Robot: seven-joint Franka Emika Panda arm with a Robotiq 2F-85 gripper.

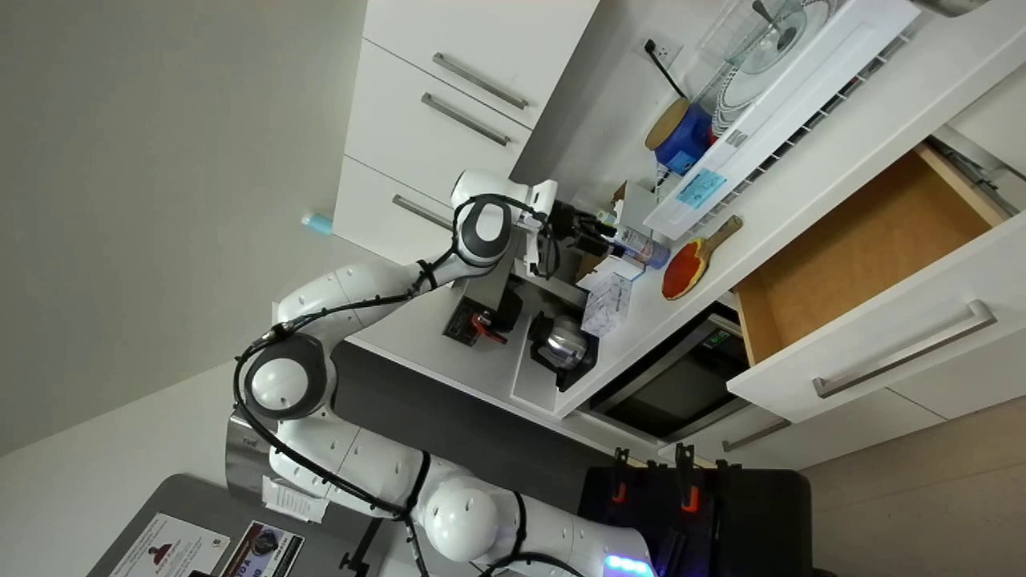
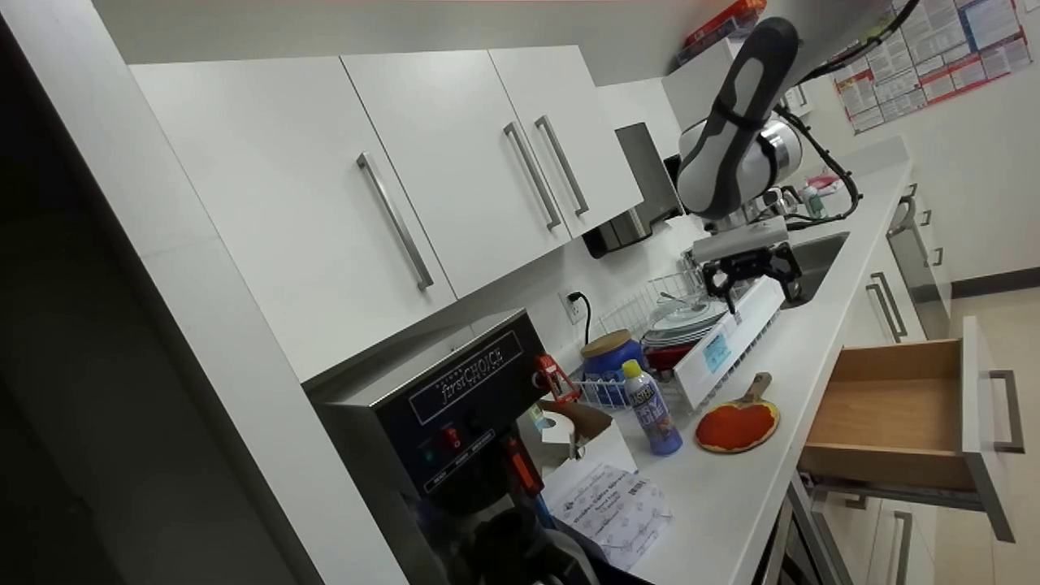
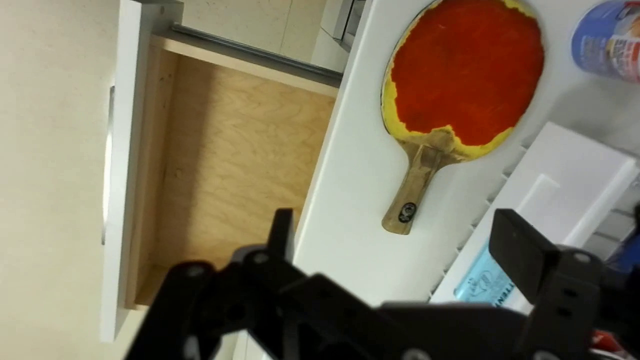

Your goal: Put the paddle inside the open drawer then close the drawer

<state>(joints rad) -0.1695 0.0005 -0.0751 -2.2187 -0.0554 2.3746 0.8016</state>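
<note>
The paddle [image 1: 683, 271] lies flat on the white counter, with a round red-orange blade, yellow edging and a short wooden handle. It also shows in an exterior view [image 2: 735, 426] and in the wrist view [image 3: 467, 70]. The drawer [image 1: 874, 248] is pulled out below the counter edge, and its light wooden inside holds nothing visible. It shows in an exterior view [image 2: 894, 406] and in the wrist view [image 3: 245, 150]. My gripper [image 3: 394, 220] is open and empty above the counter, its fingers apart on either side of the handle's end in the picture. It hangs above the paddle, not touching it [image 2: 761, 302].
A white-fronted dish rack [image 2: 723, 349] with plates stands beside the paddle's handle. A blue spray can [image 2: 652, 410] stands close to the blade. A blue jar [image 2: 609, 366], a paper-wrapped package [image 2: 613, 512] and a coffee machine [image 2: 455, 406] are also on the counter. Cabinets [image 2: 528, 162] hang above.
</note>
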